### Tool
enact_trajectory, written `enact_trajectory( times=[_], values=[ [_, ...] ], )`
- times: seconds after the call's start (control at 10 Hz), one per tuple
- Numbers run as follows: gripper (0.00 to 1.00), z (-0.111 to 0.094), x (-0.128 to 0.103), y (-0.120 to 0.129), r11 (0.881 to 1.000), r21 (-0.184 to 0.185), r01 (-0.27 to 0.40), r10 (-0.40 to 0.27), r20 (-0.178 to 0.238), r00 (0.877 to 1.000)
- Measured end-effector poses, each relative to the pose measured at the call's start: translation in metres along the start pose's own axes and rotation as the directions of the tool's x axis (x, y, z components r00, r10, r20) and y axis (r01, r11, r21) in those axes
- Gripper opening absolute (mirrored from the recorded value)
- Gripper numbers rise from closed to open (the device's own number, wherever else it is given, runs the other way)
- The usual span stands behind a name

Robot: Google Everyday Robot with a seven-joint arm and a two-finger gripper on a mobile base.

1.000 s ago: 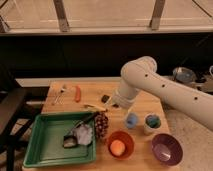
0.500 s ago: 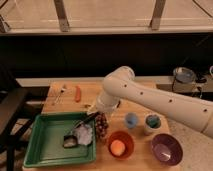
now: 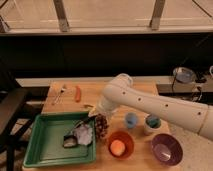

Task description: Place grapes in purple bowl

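- The grapes [image 3: 101, 126] lie on the counter [image 3: 60, 105] against the right rim of the green tray [image 3: 50, 150], just up and left of the orange bowl [image 3: 121, 144].
- The gripper [image 3: 95, 118] hangs at the end of the white arm, right over the tray's upper right corner and just beside the cluster. I cannot tell whether it is released or clenched, or whether it has anything in its hold.
- You would do best to come down onto the middle of the cluster, not its edge, so the bunch does not roll toward the tray rim.
- Once it is held, lift well clear before you travel. The orange bowl and the two small cups [image 3: 131, 120] lie between you and the purple bowl [image 3: 166, 149], which sits at the near right corner, well apart from the grapes.
- Release low over the bowl's centre.
- The wrist hides the gripper's tip and the grapes' upper side.
- The crumpled thing in the tray [image 3: 81, 135] is too unclear to name.
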Motion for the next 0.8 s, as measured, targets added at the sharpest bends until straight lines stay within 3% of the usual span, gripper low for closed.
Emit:
enact_trajectory(
  times=[0.2, 0.8],
  values=[
    [0.65, -0.004, 0.008, 0.013, 1.000, -0.009, -0.027, 0.027, -0.016, 1.000],
    [0.65, 0.023, 0.018, 0.022, 0.999, 0.006, -0.054, 0.053, 0.038, 0.998]
  ],
)
